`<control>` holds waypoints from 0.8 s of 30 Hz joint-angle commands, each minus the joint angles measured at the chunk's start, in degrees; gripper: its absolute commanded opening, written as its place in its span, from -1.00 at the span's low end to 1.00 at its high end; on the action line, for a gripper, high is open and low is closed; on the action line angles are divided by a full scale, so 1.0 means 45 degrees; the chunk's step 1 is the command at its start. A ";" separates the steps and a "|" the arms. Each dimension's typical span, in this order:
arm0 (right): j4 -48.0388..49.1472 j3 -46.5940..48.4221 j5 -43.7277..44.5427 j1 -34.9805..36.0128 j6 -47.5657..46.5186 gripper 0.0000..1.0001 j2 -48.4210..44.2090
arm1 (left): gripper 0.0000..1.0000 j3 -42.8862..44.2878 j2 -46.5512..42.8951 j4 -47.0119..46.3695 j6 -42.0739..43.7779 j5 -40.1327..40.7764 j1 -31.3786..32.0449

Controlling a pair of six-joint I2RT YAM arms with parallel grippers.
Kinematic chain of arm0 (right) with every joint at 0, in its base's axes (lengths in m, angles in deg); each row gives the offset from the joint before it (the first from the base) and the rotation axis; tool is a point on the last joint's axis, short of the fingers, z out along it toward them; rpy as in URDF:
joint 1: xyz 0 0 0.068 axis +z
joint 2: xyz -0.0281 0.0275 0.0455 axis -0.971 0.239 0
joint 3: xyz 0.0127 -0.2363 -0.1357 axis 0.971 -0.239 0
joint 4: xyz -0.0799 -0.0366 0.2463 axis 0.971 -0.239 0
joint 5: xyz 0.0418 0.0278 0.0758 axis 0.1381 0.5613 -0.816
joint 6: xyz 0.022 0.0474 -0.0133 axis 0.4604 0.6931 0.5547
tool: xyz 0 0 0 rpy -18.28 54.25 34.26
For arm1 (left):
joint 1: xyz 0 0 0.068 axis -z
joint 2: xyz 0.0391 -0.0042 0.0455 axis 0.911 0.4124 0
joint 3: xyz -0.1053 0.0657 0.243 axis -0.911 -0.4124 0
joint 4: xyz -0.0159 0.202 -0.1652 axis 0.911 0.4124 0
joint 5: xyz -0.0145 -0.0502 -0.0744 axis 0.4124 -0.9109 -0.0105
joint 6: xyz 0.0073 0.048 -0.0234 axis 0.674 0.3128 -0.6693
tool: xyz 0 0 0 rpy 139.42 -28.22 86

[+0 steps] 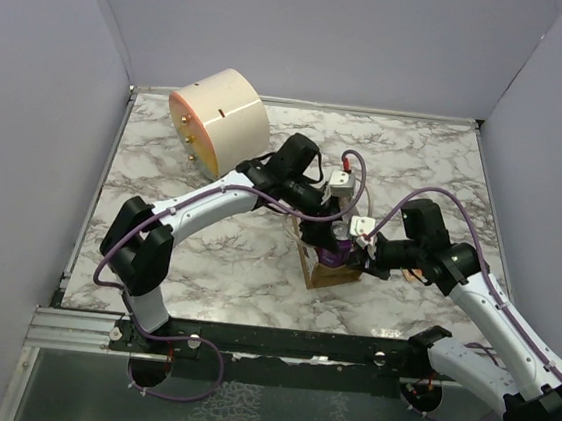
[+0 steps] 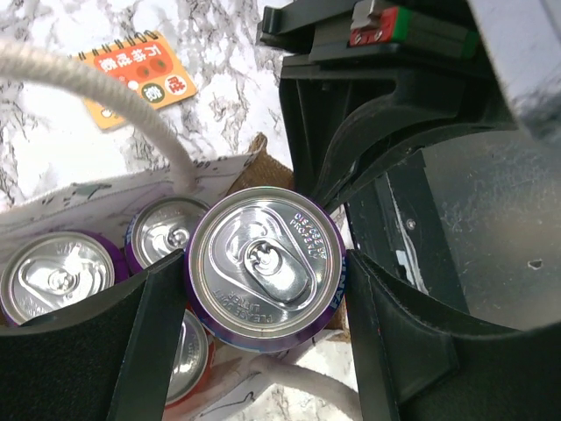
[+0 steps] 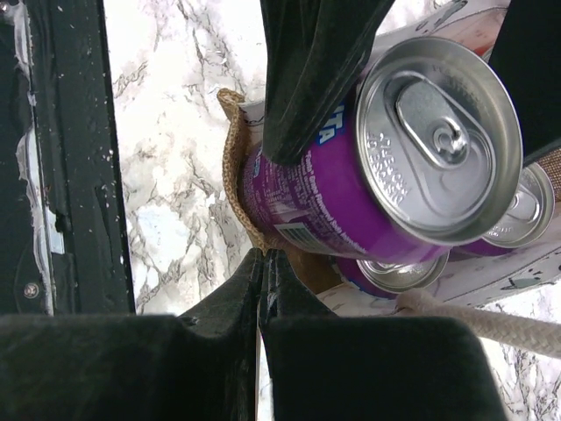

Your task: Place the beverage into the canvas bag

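The left claw [image 2: 265,263] is clamped on the beverage [image 2: 263,274], a purple can with a silver top. One black finger [image 2: 131,342] presses each side of the can's body. The can sits exactly between the fingers, with its lid facing the wrist camera.

In the right wrist view the lower part of the can is already behind the brown rim of the canvas bag [image 3: 233,175], at one end of the bag. Its top is higher than the tops of the other cans [image 2: 57,276] that stand inside. Three of these cans show beside it against the pale lining. A whitish rope handle [image 2: 114,96] curves over the bag's far side.

The right claw [image 3: 261,263] has its fingers pressed together. The woven rim of the bag runs into the tips, so it seems to pinch the bag at that edge, just beside the held can.

The bag stands on the marble table [image 1: 206,253], between the two arms. An orange notebook [image 2: 140,74] lies on the table to the right of the bag. A large cream cylinder [image 1: 218,118] lies well apart, near the back left corner.
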 commanded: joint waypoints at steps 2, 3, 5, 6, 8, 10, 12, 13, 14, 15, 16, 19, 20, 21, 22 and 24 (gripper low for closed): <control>0.0289 0.0565 -0.0517 0.0063 0.0058 -0.98 -0.0036 | -1.00 -0.1112 -0.1264 -0.2440 -0.2624 -0.1470 -0.0075; 0.0283 0.0608 -0.0541 0.0058 0.0049 -0.98 -0.0011 | -1.00 -0.1345 -0.1333 -0.2700 -0.2642 -0.1477 -0.0084; 0.0268 0.0663 -0.0625 0.0074 0.0039 -0.98 0.0100 | -1.00 -0.1590 -0.1329 -0.2829 -0.2350 -0.1520 -0.0077; 0.0246 0.0715 -0.0652 0.0074 0.0051 -0.98 0.0153 | -1.00 -0.1637 -0.1317 -0.2717 -0.2059 -0.1532 -0.0077; 0.0228 0.0778 -0.0666 0.0074 0.0042 -0.98 0.0252 | -1.00 -0.1638 -0.1248 -0.2170 -0.1160 -0.1590 -0.0069; 0.0224 0.0828 -0.0667 0.0074 0.0039 -0.98 0.0306 | -1.00 -0.1525 -0.1127 -0.1410 -0.0029 -0.1605 -0.0068; 0.0245 0.0857 -0.0711 0.0074 0.0091 -0.98 0.0287 | -1.00 -0.1401 -0.0969 -0.0890 0.0757 -0.1558 -0.0078; 0.0248 0.0886 -0.0758 0.0074 0.0112 -0.98 0.0264 | -1.00 -0.1333 -0.0886 -0.0607 0.1135 -0.1540 -0.0082; 0.0229 0.0919 -0.0778 0.0074 0.0143 -0.98 0.0283 | -1.00 -0.1273 -0.0793 -0.0332 0.1517 -0.1562 -0.0084; 0.0214 0.0954 -0.0808 0.0074 0.0155 -0.98 0.0293 | -1.00 -0.1266 -0.0727 -0.0144 0.1848 -0.1599 -0.0082; 0.0191 0.0983 -0.0811 0.0074 0.0159 -0.98 0.0284 | -1.00 -0.1255 -0.0668 -0.0008 0.2113 -0.1631 -0.0060; 0.0199 0.1005 -0.0783 0.0072 0.0177 -0.98 0.0282 | -1.00 -0.1147 -0.0510 0.0626 0.3211 -0.1701 -0.0064; 0.0201 0.1024 -0.0789 0.0074 0.0176 -0.98 0.0290 | -1.00 -0.1093 -0.0443 0.0865 0.3566 -0.1702 -0.0033; 0.0203 0.1029 -0.0782 0.0074 0.0176 -0.98 0.0286 | -1.00 -0.1016 -0.0381 0.1085 0.3893 -0.1697 -0.0020; 0.0204 0.1051 -0.0791 0.0064 0.0193 -0.98 0.0293 | -1.00 -0.0936 -0.0363 0.1317 0.4252 -0.1694 -0.0003; 0.0211 0.1076 -0.0845 0.0074 0.0224 -0.98 0.0307 | -1.00 -0.0844 -0.0082 0.1677 0.4933 -0.1791 0.0052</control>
